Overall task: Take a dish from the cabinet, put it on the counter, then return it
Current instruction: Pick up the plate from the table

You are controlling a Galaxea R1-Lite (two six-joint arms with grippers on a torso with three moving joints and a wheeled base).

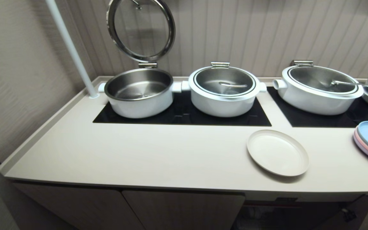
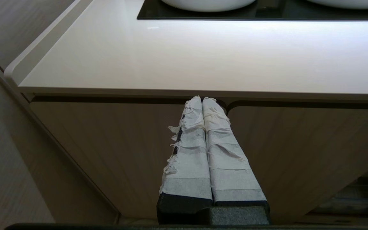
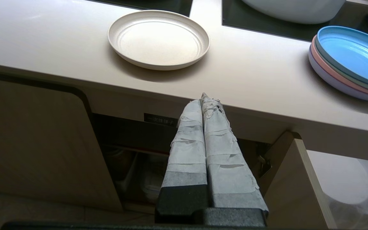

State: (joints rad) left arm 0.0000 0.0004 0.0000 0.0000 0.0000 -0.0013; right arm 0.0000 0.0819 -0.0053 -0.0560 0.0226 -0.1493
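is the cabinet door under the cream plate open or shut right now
Open. In the right wrist view the cabinet door swings outward, exposing the dark interior below the counter.

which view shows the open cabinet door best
The right wrist view: the cabinet door stands swung open, with the dark shelf space beside it. The head view shows only a dark sliver of it at the bottom edge; the left wrist view shows just closed doors.

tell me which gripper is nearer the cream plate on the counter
Right. The right gripper sits just below the counter edge, facing the cream plate. The left gripper faces closed cabinet doors further left, with no plate in its view.
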